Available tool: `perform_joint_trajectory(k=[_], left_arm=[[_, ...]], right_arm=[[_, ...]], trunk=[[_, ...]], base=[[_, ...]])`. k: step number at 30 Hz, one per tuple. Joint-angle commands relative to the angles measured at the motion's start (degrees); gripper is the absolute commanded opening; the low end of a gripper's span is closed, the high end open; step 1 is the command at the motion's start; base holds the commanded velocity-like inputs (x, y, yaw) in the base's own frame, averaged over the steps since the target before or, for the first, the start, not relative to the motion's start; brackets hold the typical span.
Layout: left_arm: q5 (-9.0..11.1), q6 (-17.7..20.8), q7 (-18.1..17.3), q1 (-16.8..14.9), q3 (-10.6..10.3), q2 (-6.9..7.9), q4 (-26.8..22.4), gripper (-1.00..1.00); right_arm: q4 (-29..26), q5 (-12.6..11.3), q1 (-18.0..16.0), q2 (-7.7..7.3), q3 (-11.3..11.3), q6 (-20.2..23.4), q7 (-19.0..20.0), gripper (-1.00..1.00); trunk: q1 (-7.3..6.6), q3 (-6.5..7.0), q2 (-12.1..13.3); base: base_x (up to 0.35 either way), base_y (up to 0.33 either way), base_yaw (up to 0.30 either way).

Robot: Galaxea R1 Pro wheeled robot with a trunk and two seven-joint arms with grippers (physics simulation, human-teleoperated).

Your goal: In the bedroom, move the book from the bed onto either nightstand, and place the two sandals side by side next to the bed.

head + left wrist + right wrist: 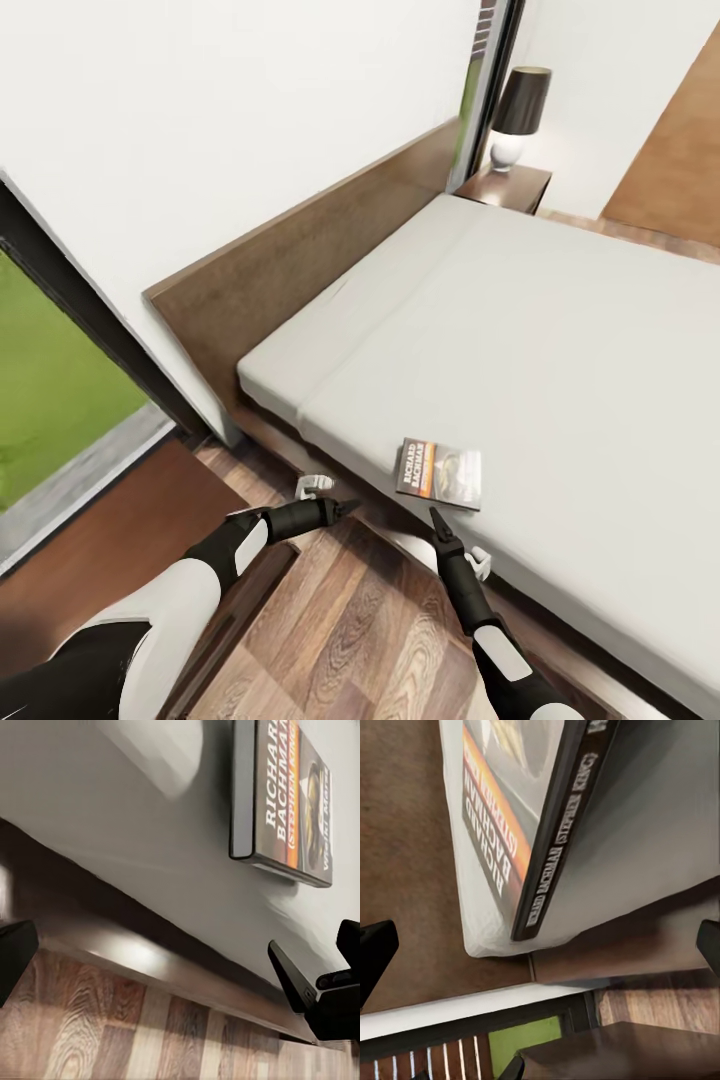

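One book on one bed — two grippers near.

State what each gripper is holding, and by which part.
Nothing is held. The left gripper and right gripper are both open over the floor, short of the book lying on the bed.

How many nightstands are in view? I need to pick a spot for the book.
2. One nightstand stands at the far side of the bed, beside the headboard, with a lamp on top. Another sits on the near side.
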Motion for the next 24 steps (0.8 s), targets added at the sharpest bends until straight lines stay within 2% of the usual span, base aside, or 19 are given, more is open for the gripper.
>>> perform_joint_trajectory(k=[1, 7, 24], left_arm=[[0.1, 0.6, -0.2, 0.0, 0.4, -0.04, 0.0, 1.0], [0.1, 0.6, -0.2, 0.0, 0.4, -0.04, 0.0, 1.0], [0.1, 0.6, -0.2, 0.0, 0.4, -0.04, 0.0, 1.0]], right_arm=[[0.0, -0.2, 0.0, 0.01, 0.0, -0.1, 0.2, 1.0], [0.0, -0.2, 0.0, 0.01, 0.0, -0.1, 0.2, 1.0], [0.0, -0.2, 0.0, 0.01, 0.0, -0.1, 0.2, 1.0]], trunk=[[0.0, -0.03, 0.0], [0.0, -0.03, 0.0], [0.0, -0.03, 0.0]], base=[[0.0, 0.0, 0.267], [0.0, 0.0, 0.202], [0.001, 0.0, 0.008]])
